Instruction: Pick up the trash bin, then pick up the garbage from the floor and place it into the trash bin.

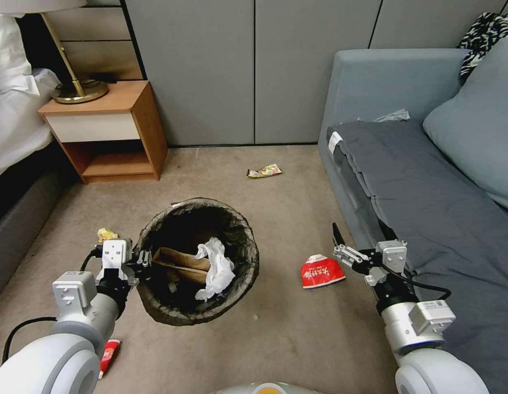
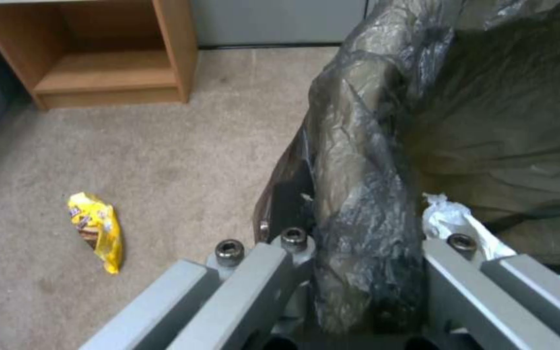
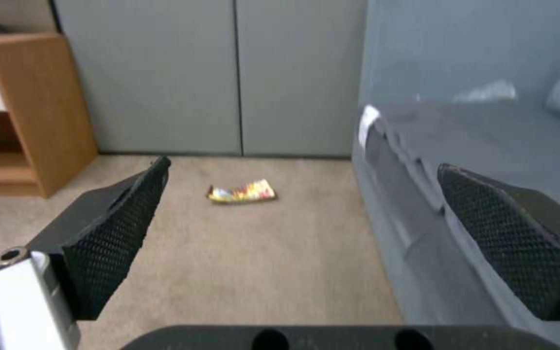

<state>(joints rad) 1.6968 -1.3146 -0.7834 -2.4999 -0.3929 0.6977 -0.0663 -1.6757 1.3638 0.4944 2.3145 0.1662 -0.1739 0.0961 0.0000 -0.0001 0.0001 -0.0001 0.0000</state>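
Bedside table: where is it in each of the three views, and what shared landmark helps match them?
Head view: the bedside table stands at upper left, between the bed and the grey wall panels.
Left wrist view: it stands beyond the yellow wrapper, away from the trash bin.
Right wrist view: it stands across the carpet from the sofa.
Shared landmark: the grey wall panels beside it.

1. Crumpled red plastic snack packet [image 1: 321,271] on the carpet beside the grey sofa: large white characters across its face, not legible.
2. Crumpled yellow foil snack wrapper [image 2: 96,228] on the carpet: dark printed logo, unreadable.
3. Flattened yellow-and-red wrapper [image 3: 242,191] near the wall: print too small to read.
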